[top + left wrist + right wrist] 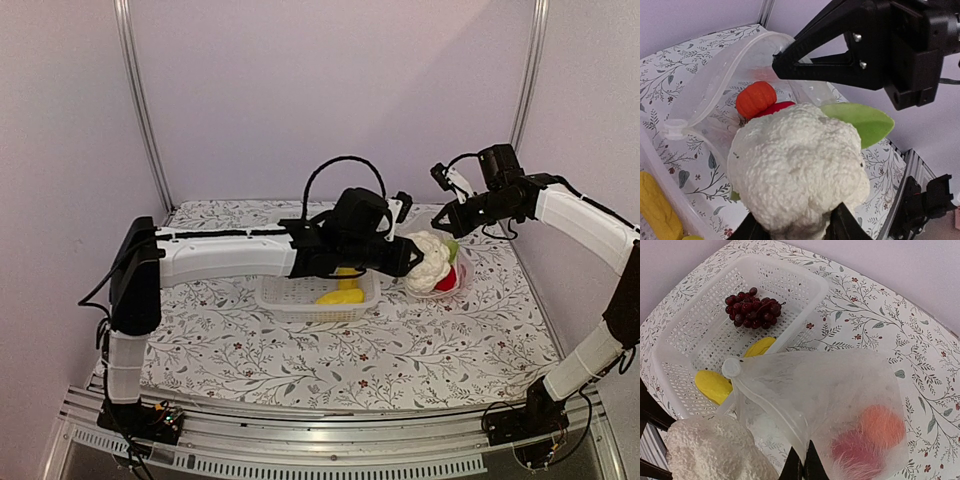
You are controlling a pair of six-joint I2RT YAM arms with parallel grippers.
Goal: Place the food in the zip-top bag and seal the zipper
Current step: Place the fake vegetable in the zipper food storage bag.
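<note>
My left gripper [796, 227] is shut on the white cauliflower [797, 165] with its green leaf, holding it at the open mouth of the clear zip-top bag [840, 395]. The cauliflower also shows in the top view [430, 262]. My right gripper [802, 465] is shut on the bag's upper mouth edge, lifting it; its black fingers [840, 65] show in the left wrist view. The zipper strip [725, 82] curves open. The orange pumpkin [756, 98] and red pepper [852, 452] lie inside the bag. The grape bunch [752, 310] and two yellow pieces [714, 385] lie in the basket.
The white perforated basket [285, 297] stands on the floral tablecloth left of the bag. Purple walls and metal posts enclose the table at the back and sides.
</note>
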